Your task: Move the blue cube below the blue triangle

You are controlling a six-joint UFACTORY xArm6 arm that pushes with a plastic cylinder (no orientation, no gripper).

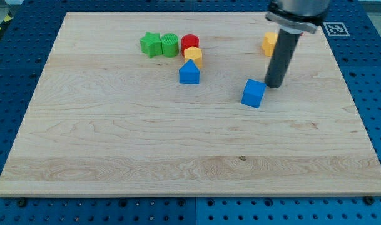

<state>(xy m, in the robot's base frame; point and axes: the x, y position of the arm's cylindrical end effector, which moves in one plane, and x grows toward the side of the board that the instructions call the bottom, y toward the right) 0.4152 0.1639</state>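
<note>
Just up and to the view's right of the blue cube (253,93) stands my tip (274,85), a bare rod gripping nothing, almost touching it, while the blue triangle (189,73) lies well to the cube's left, slightly higher.

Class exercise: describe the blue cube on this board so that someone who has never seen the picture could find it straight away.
Start at the pale wooden board and find the dark rod ending in my tip, right of centre. The blue cube sits just to the view's lower left of the tip, alone. The blue triangular block, the only other blue piece, adjoins the cluster further left.
</note>
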